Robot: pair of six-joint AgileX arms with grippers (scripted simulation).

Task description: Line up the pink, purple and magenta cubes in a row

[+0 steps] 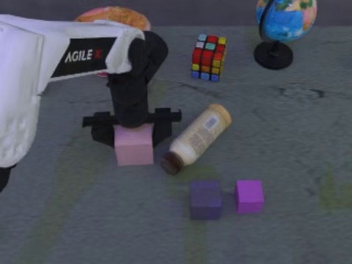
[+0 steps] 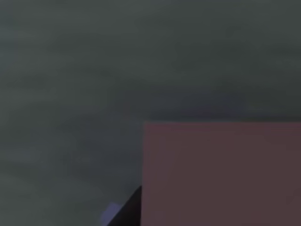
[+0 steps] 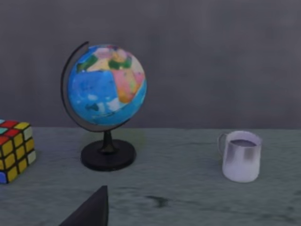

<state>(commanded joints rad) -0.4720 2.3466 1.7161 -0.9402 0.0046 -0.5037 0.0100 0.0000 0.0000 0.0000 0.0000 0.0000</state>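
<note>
Left hand (image 1: 132,135) vertical, fingers clamped on pink cube (image 1: 133,148), mid-left of table.

Overhead top view; right wrist camera looks across the table, left one down at it.

Rendered tabletop test scene, not a lived-in room

A flat grey-green mottled table (image 1: 286,165) stands against a plain dark backdrop, with no furniture or walls of a real room visible. Unrelated household props lie scattered about: a globe (image 3: 104,89) on a black stand, a multicoloured puzzle cube (image 1: 209,57), a metal mug (image 3: 241,156), a toppled bottle (image 1: 197,138), and plain coloured blocks, with an AgileX-labelled arm (image 1: 66,60) above.
</note>
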